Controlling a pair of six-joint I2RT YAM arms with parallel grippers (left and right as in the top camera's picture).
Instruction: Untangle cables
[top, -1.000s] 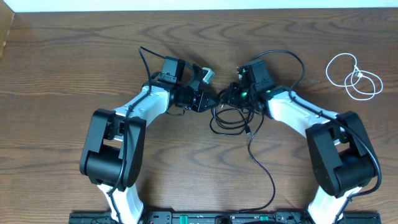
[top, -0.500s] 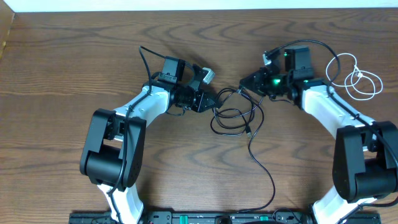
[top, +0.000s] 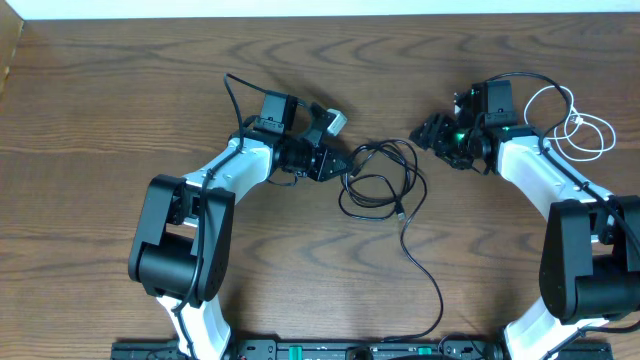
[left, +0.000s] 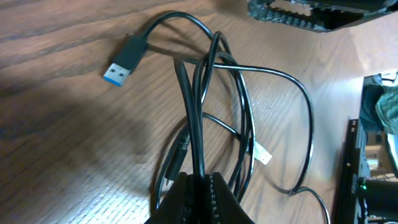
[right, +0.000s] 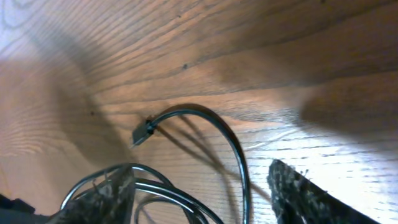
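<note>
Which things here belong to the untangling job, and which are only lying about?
Job:
black cable, looped in the middle
white cable, apart at the right

Not the job:
arm wires, fixed to the robot
wooden table

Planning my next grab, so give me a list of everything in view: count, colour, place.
black cable: one, black, looped in a heap at mid-table, with a strand trailing toward the near edge
USB plug: one, black with a blue tip, lying on the table at the black cable's end
white cable: one, white, coiled at far right, apart from the black cable
table: one, brown wood, under everything
left gripper: one, black, shut on the black cable at the heap's left side
right gripper: one, black, open, just right of the heap, gripping nothing
</note>
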